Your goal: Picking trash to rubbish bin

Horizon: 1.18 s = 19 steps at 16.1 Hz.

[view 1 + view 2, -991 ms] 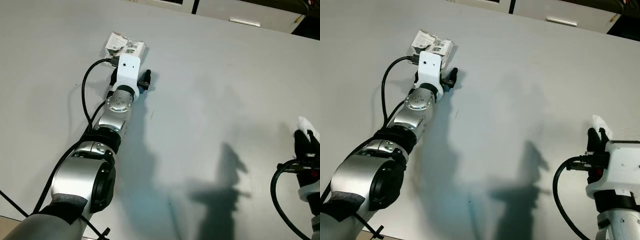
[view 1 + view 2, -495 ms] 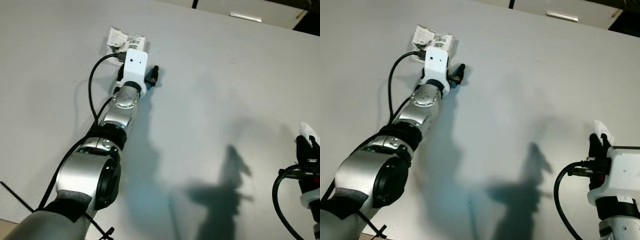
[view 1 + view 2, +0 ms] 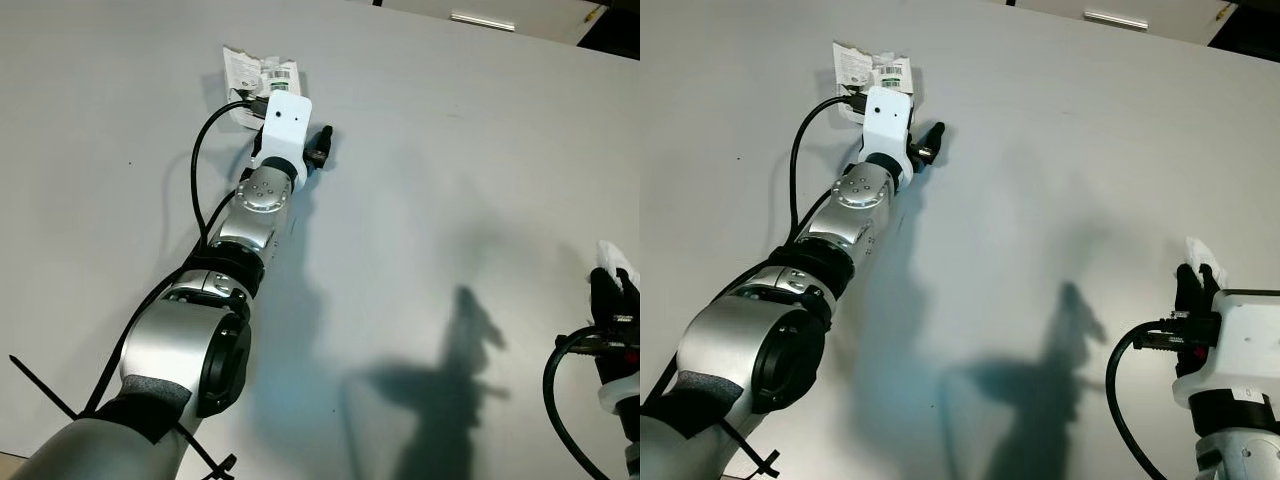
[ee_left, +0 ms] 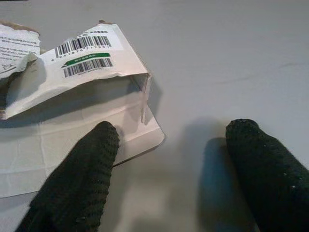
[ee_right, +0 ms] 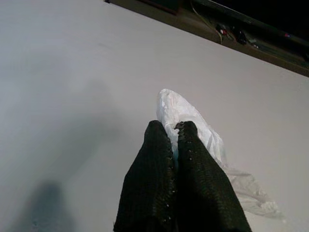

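A torn white carton [image 4: 72, 77] with barcodes and a green stripe lies flat on the pale grey surface, near the top and left of centre in the eye views [image 3: 258, 75]. My left gripper [image 4: 166, 159] stands open right at it. One black finger [image 4: 79, 179] overlaps the carton's flat flap; the other finger [image 4: 265, 174] is over bare surface beside it. My right gripper [image 5: 173, 133] is at the right edge [image 3: 1196, 285], shut on a crumpled white wad of tissue or film [image 5: 193, 121] that sticks out past its fingertips.
The pale grey surface [image 3: 440, 170] stretches wide between both arms, with the arms' shadows on it. A dark strip and a cabinet edge [image 3: 483, 19] run along the far side. Black cables loop off both wrists.
My left arm has shifted to the right, its open fingers still close by the carton. The view has shifted slightly. The right gripper still holds the white wad in the same place.
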Available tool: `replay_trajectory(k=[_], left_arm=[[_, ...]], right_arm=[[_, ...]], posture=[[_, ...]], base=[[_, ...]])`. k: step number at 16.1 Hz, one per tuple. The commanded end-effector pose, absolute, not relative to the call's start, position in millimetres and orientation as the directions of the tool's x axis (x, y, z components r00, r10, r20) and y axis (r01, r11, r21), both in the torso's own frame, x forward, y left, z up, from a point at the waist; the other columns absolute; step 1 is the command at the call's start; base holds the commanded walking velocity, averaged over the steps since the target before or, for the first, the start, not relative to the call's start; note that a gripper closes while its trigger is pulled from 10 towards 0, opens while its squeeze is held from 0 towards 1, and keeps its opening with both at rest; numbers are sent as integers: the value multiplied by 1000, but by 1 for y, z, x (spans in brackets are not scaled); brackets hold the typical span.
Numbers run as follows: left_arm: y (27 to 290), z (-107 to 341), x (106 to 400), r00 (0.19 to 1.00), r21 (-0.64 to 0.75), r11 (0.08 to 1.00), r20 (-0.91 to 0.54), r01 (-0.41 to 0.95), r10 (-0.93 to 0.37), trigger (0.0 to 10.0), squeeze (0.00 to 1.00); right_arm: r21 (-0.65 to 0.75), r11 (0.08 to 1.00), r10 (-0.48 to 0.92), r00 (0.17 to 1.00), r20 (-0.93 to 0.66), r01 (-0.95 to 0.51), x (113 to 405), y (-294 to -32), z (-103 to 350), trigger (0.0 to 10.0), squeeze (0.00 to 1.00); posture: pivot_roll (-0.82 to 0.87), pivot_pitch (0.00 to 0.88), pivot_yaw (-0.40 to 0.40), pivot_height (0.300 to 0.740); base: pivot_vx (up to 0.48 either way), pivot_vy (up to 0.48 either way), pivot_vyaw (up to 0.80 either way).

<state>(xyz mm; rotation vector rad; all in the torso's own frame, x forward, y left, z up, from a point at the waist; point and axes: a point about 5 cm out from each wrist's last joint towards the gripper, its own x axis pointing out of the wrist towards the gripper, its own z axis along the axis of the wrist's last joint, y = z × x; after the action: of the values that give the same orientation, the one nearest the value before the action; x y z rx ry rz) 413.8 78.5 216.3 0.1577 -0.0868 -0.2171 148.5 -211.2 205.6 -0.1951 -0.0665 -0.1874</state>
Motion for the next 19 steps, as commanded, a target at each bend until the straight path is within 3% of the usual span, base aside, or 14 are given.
replay_trajectory(k=[1,19], left_arm=[[84,156,401,963,121,965,-167,232,-211,0,0],[85,156,401,965,118,967,-163,224,-204,0,0]], right_arm=[[-199,957,-200,977,78,212,144,-213,208,0,0],[-197,957,-202,976,76,213,146,-214,207,0,0]], posture=[[-316,403,-105,740],[-314,398,-105,740]], base=[[0,0,0],[0,0,0]])
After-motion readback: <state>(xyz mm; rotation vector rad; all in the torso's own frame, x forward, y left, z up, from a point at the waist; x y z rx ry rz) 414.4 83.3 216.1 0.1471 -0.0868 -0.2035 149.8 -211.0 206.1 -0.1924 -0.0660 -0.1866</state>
